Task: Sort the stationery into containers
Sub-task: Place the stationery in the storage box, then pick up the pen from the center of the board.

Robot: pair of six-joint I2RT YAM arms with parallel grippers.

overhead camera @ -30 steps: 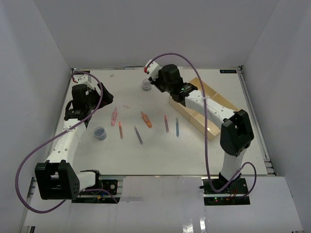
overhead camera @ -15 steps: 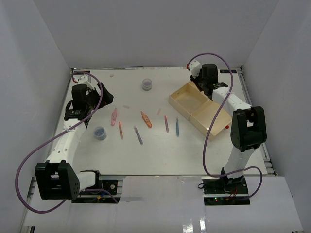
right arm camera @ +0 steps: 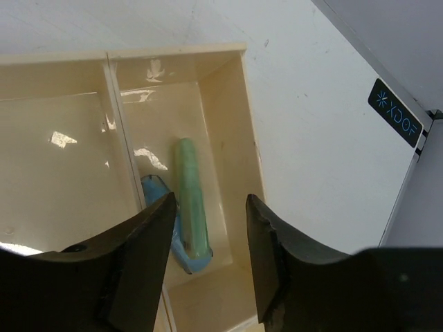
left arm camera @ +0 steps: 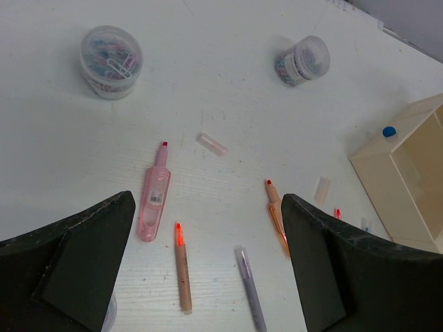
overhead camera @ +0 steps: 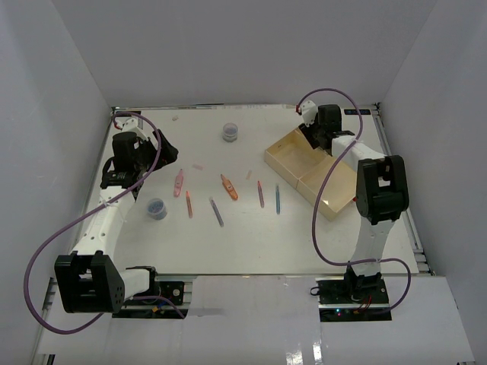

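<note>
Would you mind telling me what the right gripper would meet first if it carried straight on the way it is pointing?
Most likely the green piece lying in the end compartment of the tray: the open right gripper points down at it. Depth is unclear, but nothing shows in between.

Your white table (overhead camera: 251, 236) carries the beige tray (overhead camera: 293, 161) far right, a paper-clip tub (overhead camera: 230, 133) far middle, a second tub (overhead camera: 156, 207) left, with a pink highlighter (overhead camera: 179, 183), orange highlighter (overhead camera: 229, 187), purple pen (overhead camera: 217, 211) and blue pen (overhead camera: 277, 198) between.
</note>
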